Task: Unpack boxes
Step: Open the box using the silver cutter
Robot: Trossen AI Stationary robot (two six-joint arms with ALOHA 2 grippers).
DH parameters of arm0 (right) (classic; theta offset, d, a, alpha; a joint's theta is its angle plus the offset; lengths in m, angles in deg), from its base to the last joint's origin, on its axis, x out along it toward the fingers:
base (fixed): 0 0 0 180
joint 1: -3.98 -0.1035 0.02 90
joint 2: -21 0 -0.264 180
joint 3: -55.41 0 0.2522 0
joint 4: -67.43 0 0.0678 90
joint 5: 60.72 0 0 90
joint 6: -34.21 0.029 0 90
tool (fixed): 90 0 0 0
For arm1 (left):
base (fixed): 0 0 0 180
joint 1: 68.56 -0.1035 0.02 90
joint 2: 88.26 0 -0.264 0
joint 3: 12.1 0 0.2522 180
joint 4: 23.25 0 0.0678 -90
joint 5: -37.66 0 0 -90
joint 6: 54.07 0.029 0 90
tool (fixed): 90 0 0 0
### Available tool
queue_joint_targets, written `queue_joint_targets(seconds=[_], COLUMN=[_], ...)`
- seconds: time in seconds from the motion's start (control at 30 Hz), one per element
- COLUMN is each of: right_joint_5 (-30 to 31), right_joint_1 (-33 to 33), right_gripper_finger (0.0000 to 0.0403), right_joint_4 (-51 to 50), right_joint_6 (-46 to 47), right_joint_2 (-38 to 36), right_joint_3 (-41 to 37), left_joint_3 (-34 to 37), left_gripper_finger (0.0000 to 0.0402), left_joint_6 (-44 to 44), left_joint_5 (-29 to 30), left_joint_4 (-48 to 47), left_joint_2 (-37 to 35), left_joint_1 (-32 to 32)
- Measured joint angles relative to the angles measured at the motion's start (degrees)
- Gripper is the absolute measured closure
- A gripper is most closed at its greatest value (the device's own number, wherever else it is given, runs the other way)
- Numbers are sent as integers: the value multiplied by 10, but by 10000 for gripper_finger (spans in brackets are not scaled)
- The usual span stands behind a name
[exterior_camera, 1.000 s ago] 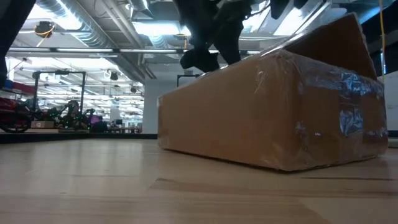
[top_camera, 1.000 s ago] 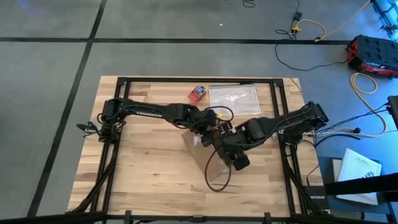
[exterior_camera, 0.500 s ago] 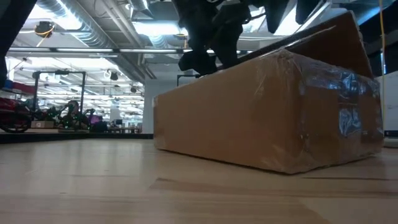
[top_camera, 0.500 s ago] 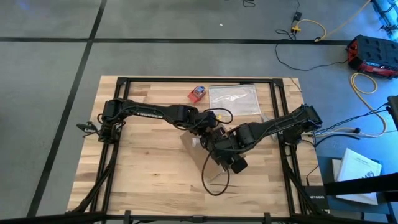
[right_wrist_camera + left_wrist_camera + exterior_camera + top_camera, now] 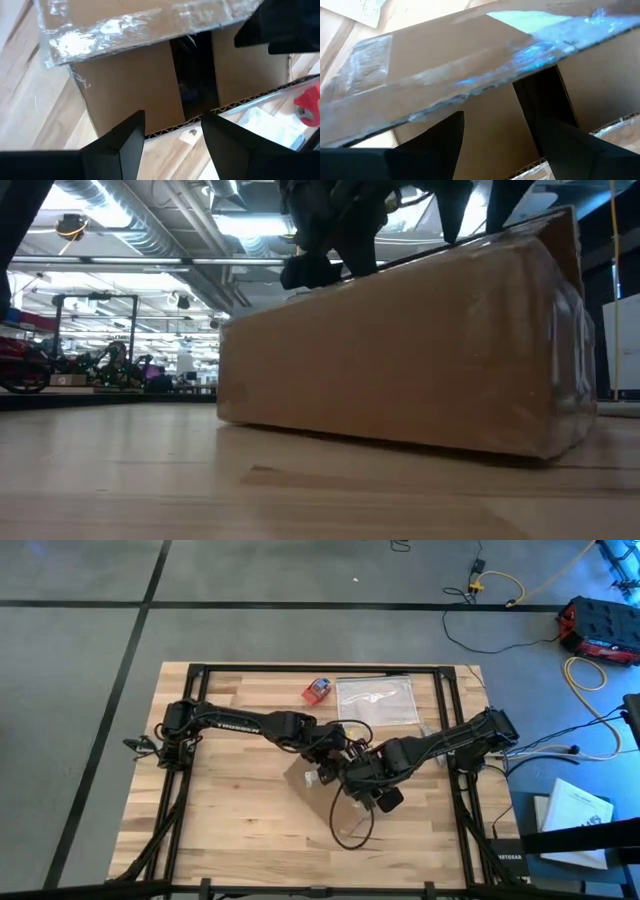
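High view: both arms meet over the cardboard box [image 5: 318, 780], which sits a little to the 3 o'clock side of the table's [image 5: 220, 840] centre and is largely covered by them. The left gripper [image 5: 333, 762] reaches in from 9 o'clock, and the right gripper [image 5: 352, 780] comes in from 3 o'clock; the two are crowded together above the box. Toward 12 o'clock, near the far edge, a clear plastic bag [image 5: 378, 700] lies flat with a small red-and-blue object [image 5: 317, 690] just beside it on its 9 o'clock side, both well apart from the box.

From table height the box [image 5: 400, 365] fills about a third of the picture, with clear tape shining on its end and the dark arms over its top.

The left wrist camera shows the left gripper [image 5: 507, 145] with its fingers parted, a taped flap [image 5: 470, 75] beyond them. The right wrist camera shows the right gripper [image 5: 172, 135] with fingers also apart above the flaps; I cannot tell whether either one grips the cardboard.
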Motion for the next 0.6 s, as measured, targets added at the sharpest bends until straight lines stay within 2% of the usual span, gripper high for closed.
queue_joint_targets(seconds=[0.4,0.6], right_joint_5=[32,77], right_joint_1=[0,2], right_gripper_finger=[221,221], right_joint_4=[-1,-6], right_joint_6=[-1,-2], right_joint_2=[-3,-3], right_joint_3=[0,0], left_joint_3=[0,-7], left_gripper_finger=[168,168], left_joint_6=[-14,-19], left_joint_5=[-10,-22], left_joint_4=[-4,-27], left_joint_2=[-8,-26], left_joint_1=[30,42])
